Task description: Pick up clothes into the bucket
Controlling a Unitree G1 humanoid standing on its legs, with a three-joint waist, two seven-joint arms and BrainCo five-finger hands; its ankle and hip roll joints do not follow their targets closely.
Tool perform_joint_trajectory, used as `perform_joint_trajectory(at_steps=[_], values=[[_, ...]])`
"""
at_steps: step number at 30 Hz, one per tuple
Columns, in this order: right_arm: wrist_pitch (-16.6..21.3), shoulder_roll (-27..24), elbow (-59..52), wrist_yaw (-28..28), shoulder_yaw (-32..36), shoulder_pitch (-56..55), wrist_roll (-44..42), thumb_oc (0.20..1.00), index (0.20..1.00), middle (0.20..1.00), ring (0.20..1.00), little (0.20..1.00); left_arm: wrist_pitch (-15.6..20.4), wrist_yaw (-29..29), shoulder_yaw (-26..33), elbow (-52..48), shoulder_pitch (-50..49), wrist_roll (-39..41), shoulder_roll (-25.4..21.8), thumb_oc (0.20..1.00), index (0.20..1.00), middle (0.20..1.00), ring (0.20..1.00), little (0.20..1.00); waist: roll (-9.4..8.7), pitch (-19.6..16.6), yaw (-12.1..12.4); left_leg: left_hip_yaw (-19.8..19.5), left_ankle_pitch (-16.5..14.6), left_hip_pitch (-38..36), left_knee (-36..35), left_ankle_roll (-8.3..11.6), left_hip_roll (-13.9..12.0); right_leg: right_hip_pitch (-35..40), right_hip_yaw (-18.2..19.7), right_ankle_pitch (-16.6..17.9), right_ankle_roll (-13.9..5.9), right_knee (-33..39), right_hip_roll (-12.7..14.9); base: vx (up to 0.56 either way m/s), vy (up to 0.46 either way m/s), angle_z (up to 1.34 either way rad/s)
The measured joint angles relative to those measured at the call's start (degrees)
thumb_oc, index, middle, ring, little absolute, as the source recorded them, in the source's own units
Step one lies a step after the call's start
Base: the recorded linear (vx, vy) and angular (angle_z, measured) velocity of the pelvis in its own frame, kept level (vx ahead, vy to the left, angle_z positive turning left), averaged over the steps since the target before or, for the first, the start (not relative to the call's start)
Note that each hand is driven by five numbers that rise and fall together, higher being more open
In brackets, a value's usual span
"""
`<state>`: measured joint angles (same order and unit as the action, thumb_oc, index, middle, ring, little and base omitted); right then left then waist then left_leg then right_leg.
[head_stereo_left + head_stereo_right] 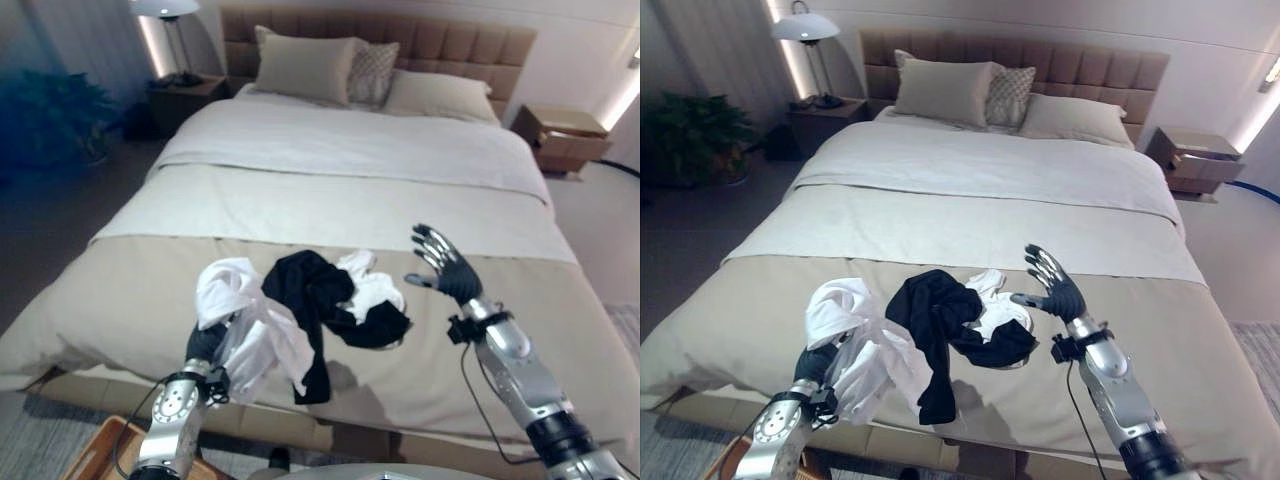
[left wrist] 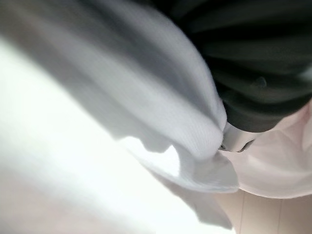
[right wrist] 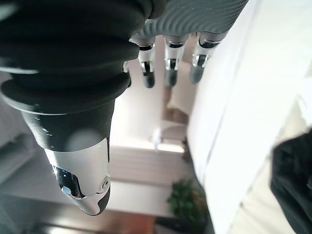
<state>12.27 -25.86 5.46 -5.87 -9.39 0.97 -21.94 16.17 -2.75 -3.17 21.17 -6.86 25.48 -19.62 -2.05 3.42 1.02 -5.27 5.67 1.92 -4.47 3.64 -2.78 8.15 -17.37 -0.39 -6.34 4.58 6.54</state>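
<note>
Risk: crumpled white cotton garment (image 1: pixel 240 320) bunched over the left hand (image 1: pixel 203 343), grip unreadable, may drag the tangled black garment (image 1: pixel 310 295) along; right hand (image 1: pixel 440 262) hovers spread.

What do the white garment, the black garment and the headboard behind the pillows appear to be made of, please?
White garment: soft, thin fabric, probably cotton; it bunches and hangs in loose folds from the left hand.
Black garment: matte, limp cloth, possibly jersey; it crumples and lies on the bed.
Headboard: padded upholstery in tan, stitched into square panels; fabric or leatherette, hard to say.
</note>
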Motion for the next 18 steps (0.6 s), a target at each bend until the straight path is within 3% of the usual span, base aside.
perform_joint_trajectory(at_steps=[3,4,5,7,8,9,10,12,13,14,15,16,18], values=[[0.6,0.4,0.6,1.0,0.6,-0.7,1.4,1.0,1.0,1.0,1.0,1.0,0.6,0.3,0.0,-1.1,0.3,0.0,0.7,0.2,0.2,0.2,0.2,0.2,-0.56,1.4,0.2,-3.7,0.8,1.9,0.2,1.18,0.1,0.1,-4.0,-0.8,0.41,-0.4,-0.6,-0.19,-0.108,0.72],[1.4,0.8,1.1,1.4,1.0,-0.3,2.3,1.0,1.0,1.0,1.0,1.0,0.8,0.7,-0.2,-1.6,0.5,-0.1,0.6,0.2,0.2,0.2,0.2,0.2,-0.28,2.4,1.5,-5.5,2.5,3.5,0.7,1.79,0.0,-0.5,-6.0,-1.2,0.68,-1.3,-1.4,-0.24,-0.114,0.7],[1.5,1.1,1.2,1.7,1.1,-0.3,2.3,1.0,1.0,1.0,1.0,1.0,0.9,0.9,0.0,-2.2,0.6,-0.3,0.6,0.2,0.2,0.2,0.2,0.2,-0.33,2.7,1.4,-6.6,1.6,4.3,1.0,2.98,-0.1,-0.5,-6.9,-1.5,0.62,-1.4,-1.4,-0.13,-0.048,0.85],[1.8,1.3,1.8,2.3,1.4,0.2,2.5,1.0,1.0,1.0,1.0,1.0,1.2,2.3,0.2,-3.0,1.1,-1.4,0.6,0.2,0.2,0.2,0.2,0.2,0.14,3.9,2.8,-7.3,1.6,7.0,1.1,2.74,-0.5,-1.7,-9.3,-1.8,0.91,-2.2,-2.5,-0.16,0.049,0.74],[1.9,1.2,1.8,2.7,1.8,0.2,2.8,1.0,1.0,1.0,1.0,1.0,1.2,2.8,0.2,-3.1,1.4,-2.3,0.6,0.2,0.2,0.2,0.2,0.2,0.25,4.7,2.8,-5.4,1.0,8.6,1.8,2.04,-1.4,-2.7,-11.1,-2.3,1.78,-3.7,-2.4,-0.21,0.114,0.63],[2.0,1.1,1.8,2.7,1.8,0.0,2.9,1.0,1.0,1.0,1.0,1.0,1.2,3.2,0.3,-3.1,1.6,-2.3,0.4,0.2,0.2,0.2,0.2,0.2,0.0,5.2,2.5,-1.0,-1.2,9.0,2.6,1.51,-2.7,-3.1,-12.8,-2.4,2.81,-4.6,-1.7,-0.19,0.12,0.81],[2.1,1.3,1.9,2.8,1.8,0.0,3.2,1.0,1.0,1.0,1.0,1.0,1.2,4.0,0.7,-3.1,1.8,-2.4,0.1,0.2,0.2,0.2,0.2,0.2,-1.95,6.4,2.0,4.6,-1.5,10.3,7.2,0.08,-3.4,-3.7,-13.7,-3.6,4.48,-6.8,1.1,-0.12,0.128,0.55],[2.2,1.7,1.8,3.0,1.8,0.4,3.4,1.0,1.0,1.0,1.0,1.0,1.2,5.4,1.2,-2.8,1.5,-2.8,0.0,0.2,0.2,0.2,0.2,0.2,-3.09,7.2,1.5,7.1,-3.7,11.0,16.9,-0.35,-5.5,-4.7,-13.6,-4.5,5.51,-10.5,4.4,0.01,0.16,0.25],[2.3,1.7,1.8,3.3,2.0,0.1,3.5,1.0,1.0,1.0,1.0,1.0,1.2,5.9,1.2,-2.8,1.5,-3.7,0.2,0.2,0.2,0.2,0.2,0.2,-2.47,7.2,1.1,6.7,-4.0,9.5,16.9,0.35,-6.3,-4.2,-13.6,-4.6,5.39,-10.8,4.8,0.08,0.17,0.26],[2.5,0.4,1.6,3.9,2.9,-0.8,4.0,1.0,1.0,1.0,1.0,1.0,1.9,6.6,1.1,-3.0,1.8,-5.2,1.2,0.2,0.2,0.2,0.2,0.2,0.19,6.9,-0.1,5.5,-4.0,6.0,13.4,0.84,-8.1,-3.6,-13.8,-5.3,3.45,-12.4,5.0,0.05,0.157,0.39],[2.5,0.5,1.7,4.0,4.1,-1.5,4.5,1.0,1.0,1.0,1.0,1.0,1.9,7.0,1.0,-3.1,2.4,-6.2,1.5,0.2,0.2,0.2,0.2,0.2,1.01,7.1,-0.6,5.6,-5.3,5.5,12.0,2.43,-7.7,-3.6,-14.4,-5.7,2.8,-13.5,5.6,0.03,0.149,0.57],[2.3,1.5,2.1,4.6,5.1,-3.2,4.6,1.0,1.0,1.0,1.0,1.0,2.2,8.0,1.2,-3.5,3.7,-6.8,1.2,0.2,0.2,0.2,0.2,0.2,-0.47,7.5,-0.8,5.1,-5.0,5.3,11.2,2.33,-5.6,-4.8,-14.5,-5.9,1.84,-15.9,8.3,0.02,0.133,0.41],[2.3,3.3,2.7,4.8,4.2,-3.2,4.6,1.0,1.0,1.0,1.0,1.0,2.5,9.9,2.4,-4.2,4.0,-7.4,-0.1,0.2,0.2,0.2,0.2,0.2,-2.55,7.6,0.2,6.2,-5.0,5.8,12.0,2.23,-3.6,-6.5,-12.9,-5.3,1.16,-17.1,10.8,-0.01,0.112,-0.01]])
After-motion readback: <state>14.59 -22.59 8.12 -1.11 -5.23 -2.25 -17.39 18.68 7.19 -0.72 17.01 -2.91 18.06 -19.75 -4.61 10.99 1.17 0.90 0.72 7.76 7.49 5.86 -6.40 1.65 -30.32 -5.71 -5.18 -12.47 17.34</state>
